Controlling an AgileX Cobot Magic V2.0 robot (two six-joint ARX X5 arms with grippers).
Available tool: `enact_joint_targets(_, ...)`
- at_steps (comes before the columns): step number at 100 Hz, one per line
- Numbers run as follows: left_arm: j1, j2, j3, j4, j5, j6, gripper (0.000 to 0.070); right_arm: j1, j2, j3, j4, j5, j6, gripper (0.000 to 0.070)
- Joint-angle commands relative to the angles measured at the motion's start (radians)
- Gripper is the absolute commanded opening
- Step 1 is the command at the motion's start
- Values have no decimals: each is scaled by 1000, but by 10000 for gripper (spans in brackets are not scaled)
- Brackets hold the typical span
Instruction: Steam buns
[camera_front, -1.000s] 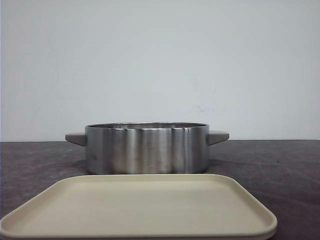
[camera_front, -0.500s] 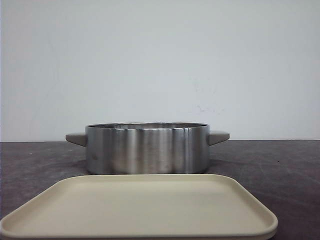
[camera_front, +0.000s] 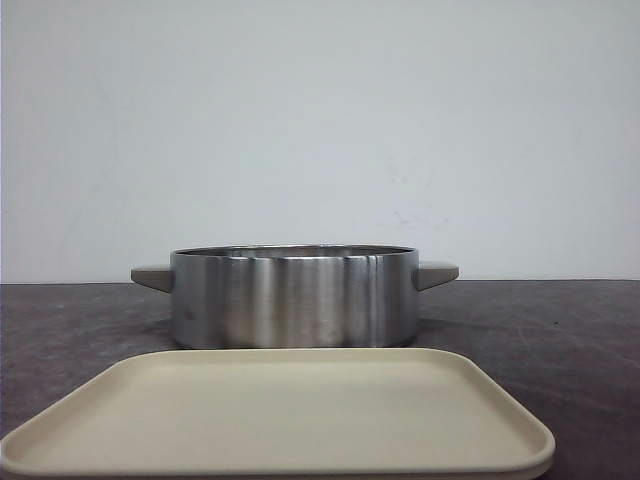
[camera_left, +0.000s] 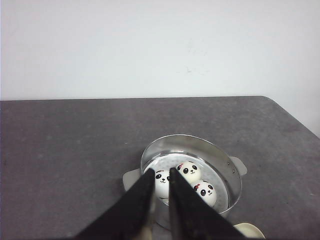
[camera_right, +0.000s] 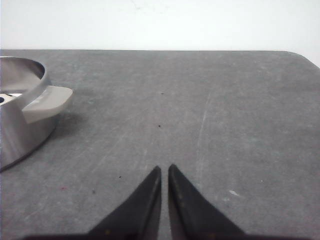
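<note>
Buns (camera_left: 189, 171) sit inside the steel pot (camera_left: 227, 172) on the dark tabletop (camera_left: 65, 150); three panda faces show from the left wrist view, and a fourth, if there, is hidden behind the left gripper (camera_left: 160, 192). They look soft, light and easily dented, so I'd judge a gentle pinch across the smooth dome sides best, away from the painted faces. Both the left gripper and the right gripper (camera_right: 164, 175) are pressed nearly together, holding nothing. The cream tray (camera_front: 500, 420) lies in front of the pot. Compared with a second ago, nothing in the front view has moved
</note>
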Motion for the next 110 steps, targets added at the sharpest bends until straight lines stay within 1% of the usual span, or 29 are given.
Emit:
enact_joint_targets(1,-5,5,14,12,1,0,0,3,1,-2,10,0,-7,16)
enact_joint_targets(30,-5,5,14,12,1,0,0,3,1,-2,10,0,-7,16)
enact_joint_targets(39,-5,5,14,4,0,32,0,3,1,-2,10,0,-7,16)
enact_joint_targets(43,-2,1,14,3,0,35,0,3,1,-2,10,0,-7,16)
enact_joint_targets(49,11,-2,14,1,1,52,0,3,1,-2,10,0,-7,16)
enact_joint_targets(58,48,-6,-2,8,1,51,0,3,1,-2,10,0,-7,16)
enact_joint_targets(65,106,-20,-51,77,6,60,0,3,1,-2,10,0,-7,16)
enact_joint_targets(71,167,-47,-127,179,52,63,0,3,1,-2,10,0,-7,16)
enact_joint_targets(86,325,-177,-429,486,274,61,0,3,1,-2,10,0,-7,16)
enact_joint_targets(95,395,-275,-620,645,369,43,0,3,1,-2,10,0,-7,16)
enact_joint_targets(102,433,-352,-747,714,423,44,0,3,1,-2,10,0,-7,16)
enact_joint_targets(110,465,-427,-864,752,423,44,0,3,1,-2,10,0,-7,16)
